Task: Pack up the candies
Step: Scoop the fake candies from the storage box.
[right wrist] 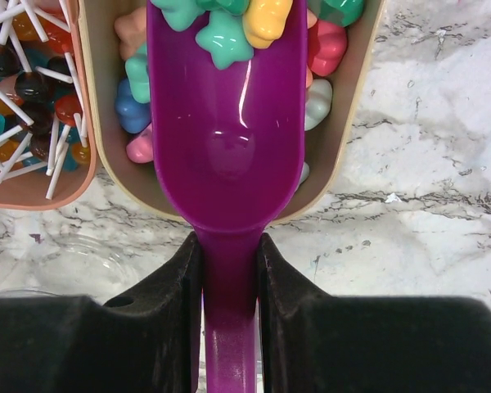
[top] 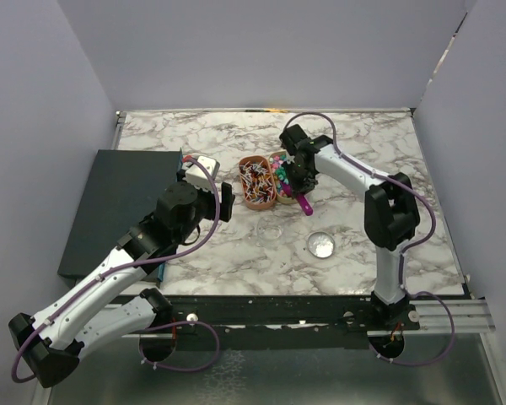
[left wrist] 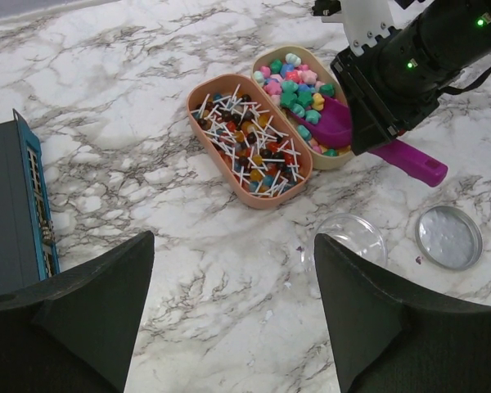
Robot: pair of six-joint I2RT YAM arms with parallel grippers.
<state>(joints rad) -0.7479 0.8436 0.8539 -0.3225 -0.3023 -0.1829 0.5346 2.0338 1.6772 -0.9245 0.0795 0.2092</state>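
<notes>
Bright, even overhead light — shadows are soft. A white glare streak marks the purple scoop (right wrist: 229, 164) toward twelve o'clock in the right wrist view; the black fingers (right wrist: 168, 319) at six o'clock blur.

The right gripper (right wrist: 229, 282) has its two black fingers (right wrist: 173, 303) pinched tight on the handle of a glossy purple plastic scoop (right wrist: 229, 147), which points straight up the view. The scoop's bowl hangs over the near end of a beige oval tray (right wrist: 358, 106), and its far end is in among the small bright candies (right wrist: 225, 37). A teal star-shaped one and a yellow one lie right on the bowl up there. Pink, blue, red and pale green pieces sit either side of it in the tray. Just beside that on the left is a salmon-coloured tray (right wrist: 80, 176) full of white-stick lollipops (right wrist: 24, 90). A clear round plastic container (right wrist: 69, 258) peeks out bottom left, and everything sits on a white marble-pattern tabletop (right wrist: 434, 196).
</notes>
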